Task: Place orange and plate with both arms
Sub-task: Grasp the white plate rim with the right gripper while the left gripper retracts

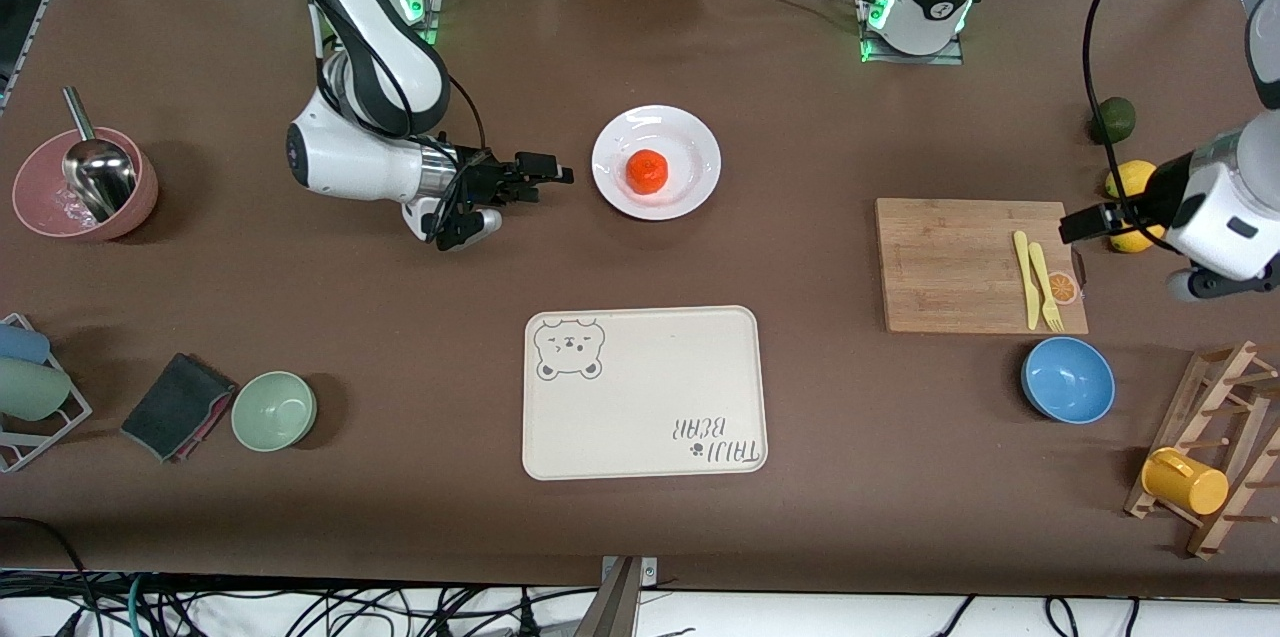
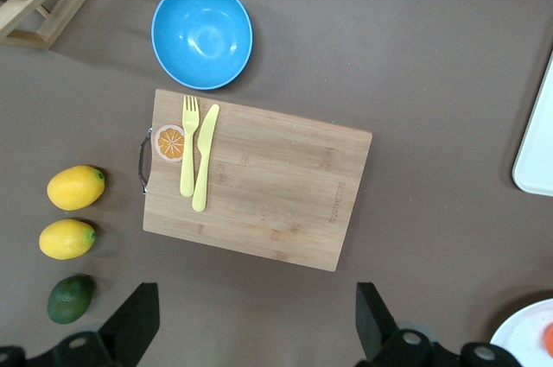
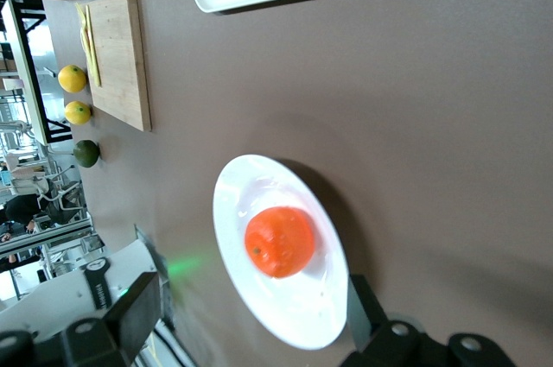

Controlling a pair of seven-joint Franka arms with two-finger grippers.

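Note:
The orange sits in the middle of the round white plate, which lies on the table midway between the two arm bases. My right gripper is open and empty, well above the table beside the plate on the side toward the right arm's end, fingers pointing at it. In the right wrist view the plate and the orange lie just ahead of the right gripper. My left gripper is open and empty, up over the handle end of the cutting board; in its own wrist view the left gripper is empty.
A cream bear tray lies nearer the front camera than the plate. The cutting board holds a yellow fork and knife. Two lemons, a lime, a blue bowl, a mug rack, a green bowl and a pink bowl stand around.

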